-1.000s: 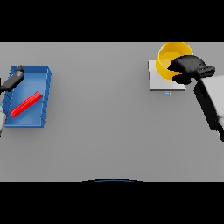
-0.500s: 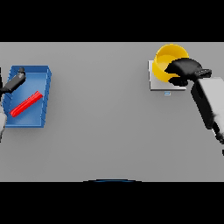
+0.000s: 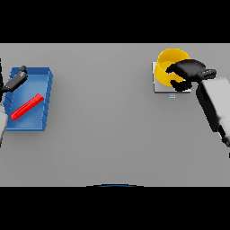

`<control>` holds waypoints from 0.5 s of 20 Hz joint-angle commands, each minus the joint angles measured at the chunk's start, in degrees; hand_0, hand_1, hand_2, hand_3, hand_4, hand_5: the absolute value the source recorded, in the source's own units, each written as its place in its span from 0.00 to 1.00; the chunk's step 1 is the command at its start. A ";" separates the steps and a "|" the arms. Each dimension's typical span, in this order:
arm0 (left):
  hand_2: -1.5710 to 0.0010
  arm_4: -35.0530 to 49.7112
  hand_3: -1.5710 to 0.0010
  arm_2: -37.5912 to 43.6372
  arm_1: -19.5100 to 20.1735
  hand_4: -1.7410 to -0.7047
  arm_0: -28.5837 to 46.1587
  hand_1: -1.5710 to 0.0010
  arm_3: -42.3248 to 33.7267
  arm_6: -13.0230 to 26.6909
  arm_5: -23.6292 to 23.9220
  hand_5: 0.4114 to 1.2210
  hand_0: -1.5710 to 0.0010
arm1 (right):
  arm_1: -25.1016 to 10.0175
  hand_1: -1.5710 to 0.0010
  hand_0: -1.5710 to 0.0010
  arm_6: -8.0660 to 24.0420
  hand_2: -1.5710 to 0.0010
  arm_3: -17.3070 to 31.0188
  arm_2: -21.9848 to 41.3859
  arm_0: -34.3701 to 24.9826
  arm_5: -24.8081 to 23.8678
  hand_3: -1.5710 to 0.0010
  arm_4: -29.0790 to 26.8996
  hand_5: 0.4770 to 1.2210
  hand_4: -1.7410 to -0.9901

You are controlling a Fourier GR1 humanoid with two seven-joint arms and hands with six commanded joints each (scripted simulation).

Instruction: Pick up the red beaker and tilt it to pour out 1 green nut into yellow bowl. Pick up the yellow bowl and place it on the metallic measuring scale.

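Note:
The yellow bowl (image 3: 170,60) stands on the pale metallic scale (image 3: 160,86) at the far right of the table. My right hand (image 3: 187,70) lies over the bowl's near right rim, fingers and thumb curled round it. The red beaker (image 3: 27,107) lies on its side inside a blue tray (image 3: 42,76) at the far left. My left hand (image 3: 15,81) hovers at the tray's left edge with straight fingers, holding nothing and apart from the beaker. No green nut shows; the hand hides much of the bowl's inside.
The scale has a small display tab (image 3: 172,95) on its near edge. Grey table (image 3: 103,117) stretches between the tray and the scale. My right forearm (image 3: 214,105) slants in from the right edge.
My right hand and the bowl have shifted a little left and nearer, settling over the scale. The left hand has barely moved beside the tray.

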 commanded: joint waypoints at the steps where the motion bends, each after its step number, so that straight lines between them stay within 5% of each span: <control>1: 1.00 -0.17 1.00 0.11 0.10 0.98 0.09 1.00 1.03 -0.94 0.34 0.31 1.00 | -0.11 0.88 0.87 -0.71 0.84 0.44 0.15 0.06 -0.32 0.73 0.18 0.54 0.25; 5: 1.00 0.01 1.00 0.14 0.07 0.98 0.67 1.00 0.71 -2.25 0.49 0.31 1.00 | 0.04 0.95 0.95 -1.83 0.94 1.38 -0.50 0.56 -1.62 0.81 -0.33 0.45 0.28; 10: 1.00 -0.60 1.00 -0.17 0.17 0.98 0.28 1.00 0.63 -1.50 0.59 0.31 1.00 | 0.54 0.98 0.98 0.68 0.98 2.74 -0.86 -0.36 -0.15 0.89 -0.40 0.37 0.33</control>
